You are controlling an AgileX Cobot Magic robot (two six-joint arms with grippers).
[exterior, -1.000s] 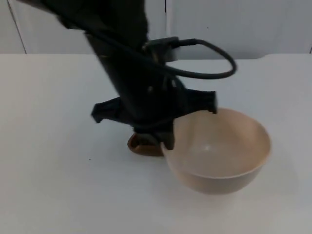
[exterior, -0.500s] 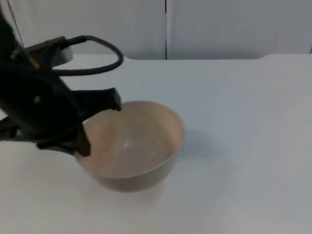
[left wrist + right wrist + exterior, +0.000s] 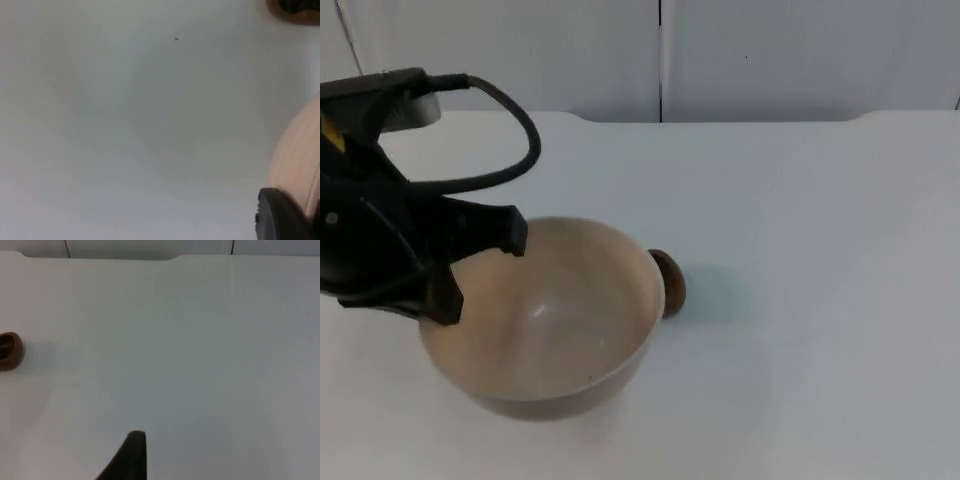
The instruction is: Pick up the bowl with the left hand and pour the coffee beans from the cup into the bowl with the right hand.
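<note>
White table (image 3: 820, 250) | one bowl (image 3: 540, 330), left gripper (image 3: 445, 290) fingers clamped on rim | one brown cup (image 3: 668, 282) | right gripper's fingers: cannot tell

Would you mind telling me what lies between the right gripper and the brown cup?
Nothing: in the right wrist view only bare white table stretches from the right gripper to the cup.

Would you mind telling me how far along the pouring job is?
Done: the left end effector grips the bowl by its rim, held up. In hand: nothing else; the bowl looks empty. Left: the right arm waits, and the brown cup stands untouched on the table.
</note>
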